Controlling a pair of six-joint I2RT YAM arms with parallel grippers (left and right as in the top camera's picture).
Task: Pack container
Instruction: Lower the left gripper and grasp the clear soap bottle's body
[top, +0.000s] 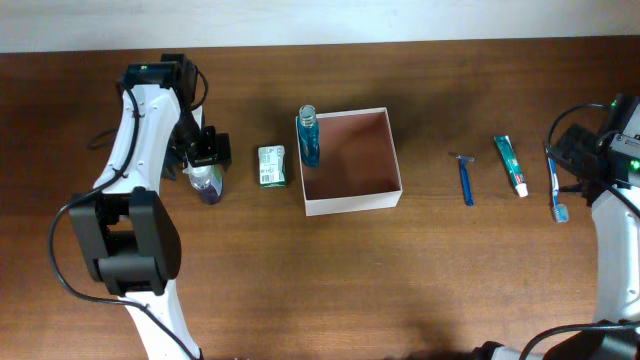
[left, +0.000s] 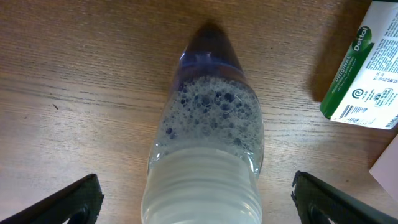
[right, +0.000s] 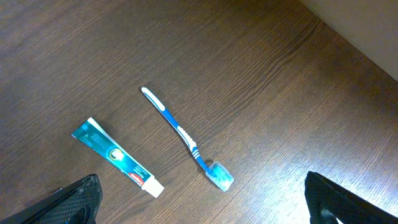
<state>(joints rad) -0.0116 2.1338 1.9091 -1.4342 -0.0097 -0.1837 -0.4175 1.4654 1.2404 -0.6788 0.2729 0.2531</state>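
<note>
The container (top: 352, 205) is a square white box with a reddish-brown inside, at the table's middle. A blue bottle (top: 308, 138) is at its left wall. A clear bottle (top: 208, 188) with foamy liquid and a whitish cap stands on the table, also in the left wrist view (left: 208, 124). My left gripper (top: 206, 168) is open, its fingers (left: 199, 202) on either side of this bottle, apart from it. My right gripper (top: 572, 158) is open and empty (right: 199, 205) above a blue toothbrush (right: 186, 140) and a toothpaste tube (right: 117, 157).
A green and white soap box (top: 271, 165) lies between the clear bottle and the container, also in the left wrist view (left: 367, 74). A blue razor (top: 465, 180), the toothpaste tube (top: 511, 165) and the toothbrush (top: 556, 190) lie in a row right of the container.
</note>
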